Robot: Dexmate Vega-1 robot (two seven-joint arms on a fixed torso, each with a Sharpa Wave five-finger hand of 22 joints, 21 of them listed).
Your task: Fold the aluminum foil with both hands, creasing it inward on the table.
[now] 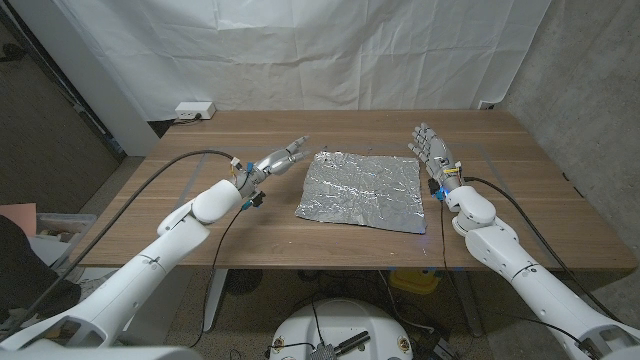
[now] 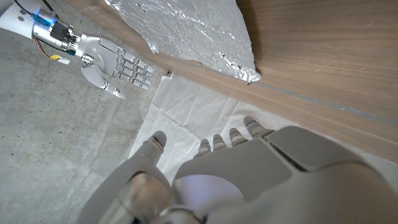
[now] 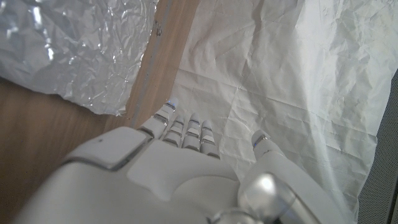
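foil: crumpled aluminum foil sheet [image 1: 362,190] lay flat, worktop [image 1: 520,215] centre
left hand [image 1: 275,161]: at foil's 9 o'clock, fingers spread, empty
right hand [image 1: 430,150]: at 3 o'clock, fingers spread, empty

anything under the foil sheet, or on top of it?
Nothing on top: the aluminum foil lies crinkled and unfolded on the wooden table. Bare wood shows all around it. Whatever is beneath is covered, though no bulge shows.
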